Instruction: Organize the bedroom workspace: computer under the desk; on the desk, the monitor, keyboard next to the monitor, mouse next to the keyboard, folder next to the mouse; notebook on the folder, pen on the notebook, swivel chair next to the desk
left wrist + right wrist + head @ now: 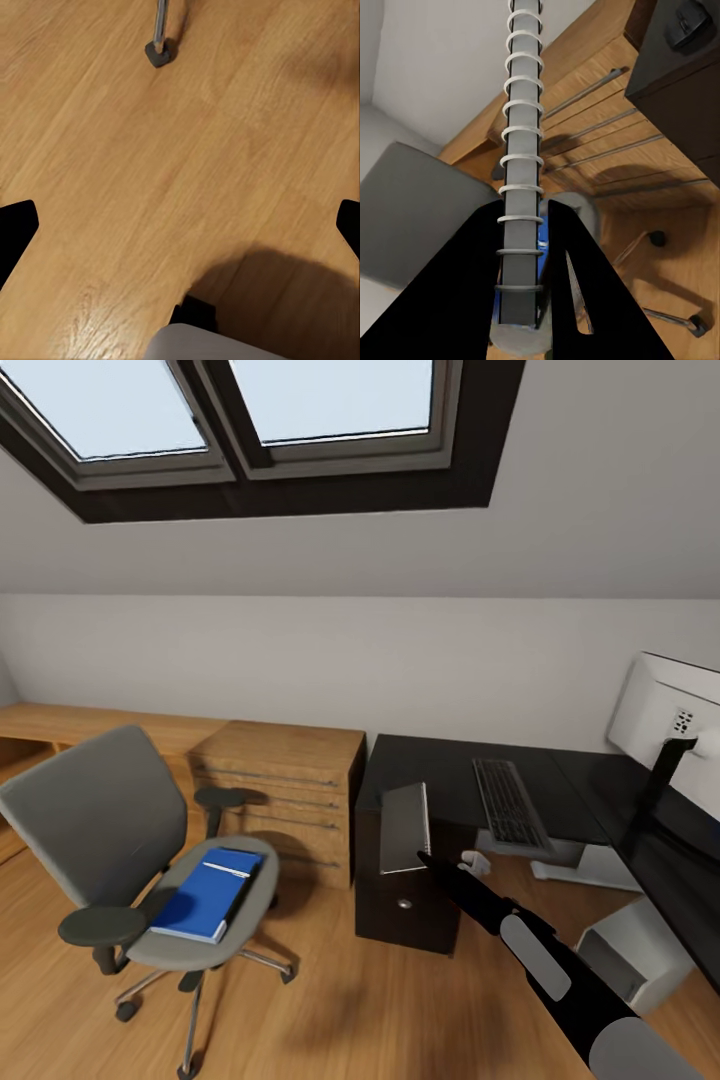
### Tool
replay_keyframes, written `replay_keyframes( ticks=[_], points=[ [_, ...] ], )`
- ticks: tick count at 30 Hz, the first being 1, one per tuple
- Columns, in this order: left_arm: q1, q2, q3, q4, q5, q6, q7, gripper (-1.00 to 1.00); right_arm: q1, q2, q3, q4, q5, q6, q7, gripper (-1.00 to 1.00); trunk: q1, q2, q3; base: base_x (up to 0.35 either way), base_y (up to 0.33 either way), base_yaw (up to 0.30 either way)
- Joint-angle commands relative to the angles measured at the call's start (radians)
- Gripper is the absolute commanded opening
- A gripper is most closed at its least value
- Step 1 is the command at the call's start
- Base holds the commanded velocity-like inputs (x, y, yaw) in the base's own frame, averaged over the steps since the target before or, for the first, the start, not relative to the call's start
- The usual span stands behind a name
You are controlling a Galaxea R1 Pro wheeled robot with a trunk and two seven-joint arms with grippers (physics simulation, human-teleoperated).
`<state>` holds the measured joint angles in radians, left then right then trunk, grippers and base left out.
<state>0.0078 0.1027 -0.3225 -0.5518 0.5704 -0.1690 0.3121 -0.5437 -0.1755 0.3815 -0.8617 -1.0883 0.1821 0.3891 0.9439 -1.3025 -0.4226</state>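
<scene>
The right gripper point(521, 300) clamps the spiral-bound dark grey notebook point(404, 828) by its edge, holding it upright above the black drawer unit point(400, 905) at the end of the glossy black desk point(440, 770). The left gripper's point(180, 225) black fingertips point(15, 229) stand wide apart over the light wood plank floor point(150, 165). The flat bright blue folder point(208, 893) lies on the grey swivel chair's point(95, 820) seat.

Notebook point(405, 828) grey, spiral-bound, upright on edge, pinched in right gripper point(425, 857) above desk point(440, 770) corner. Folder point(210, 892) blue, flat on chair point(110, 830) seat, 9 o'clock from notebook. Keyboard point(510, 803) flat on desk, 3 o'clock from notebook. Monitor point(665, 725) beyond, white back showing. Computer point(630, 950) on floor under desk.
</scene>
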Motion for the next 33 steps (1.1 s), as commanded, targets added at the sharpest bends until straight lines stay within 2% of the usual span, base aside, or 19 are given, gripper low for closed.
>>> replay_keyframes(
  ticks=[1,5,17,20,23,27,31,33],
  points=[
    [0.0,0.001,-0.01,0.005,0.01,-0.014,0.007,1.0,-0.001,-0.001,0.002,0.0,-0.013,0.004,0.003,-1.0,0.001,-0.001,-0.001,0.294,-0.061,0.0],
    [0.0,-0.006,-0.022,0.027,0.011,-0.047,0.007,1.0,-0.001,-0.001,0.002,0.0,-0.013,0.004,0.002,-1.0,0.001,-0.001,-0.001,0.148,-0.048,0.0],
    [0.0,-0.009,-0.023,0.032,0.011,-0.056,0.008,1.0,-0.001,0.0,0.003,0.0,-0.012,0.002,0.004,-1.0,0.001,-0.001,-0.001,0.017,-0.006,0.0],
    [0.0,-0.04,-0.023,0.021,0.01,-0.056,0.01,1.0,-0.001,0.005,0.003,0.001,-0.012,0.001,0.001,-1.0,0.001,-0.001,-0.001,0.0,0.0,0.0],
    [0.0,-0.067,-0.023,-0.035,0.008,-0.05,0.011,1.0,-0.002,0.009,0.002,0.004,-0.014,0.001,-0.012,-1.0,0.001,-0.001,-0.001,0.0,0.0,0.0],
    [0.0,-0.079,-0.023,-0.124,0.007,-0.035,0.011,1.0,-0.004,0.016,0.0,0.005,-0.015,0.001,-0.059,-1.0,0.001,-0.001,-0.001,0.0,0.0,0.0],
    [0.0,-0.084,-0.023,-0.232,-0.012,0.022,0.013,1.0,-0.008,0.027,-0.008,0.006,-0.016,0.0,-0.132,-1.0,0.001,-0.001,-0.001,0.0,0.0,0.0],
    [0.0,-0.085,-0.022,-0.301,-0.032,0.09,0.014,1.0,-0.013,0.033,-0.021,0.008,-0.016,0.0,-0.181,-1.0,0.001,-0.001,-0.001,0.0,0.0,0.0]
  ],
)
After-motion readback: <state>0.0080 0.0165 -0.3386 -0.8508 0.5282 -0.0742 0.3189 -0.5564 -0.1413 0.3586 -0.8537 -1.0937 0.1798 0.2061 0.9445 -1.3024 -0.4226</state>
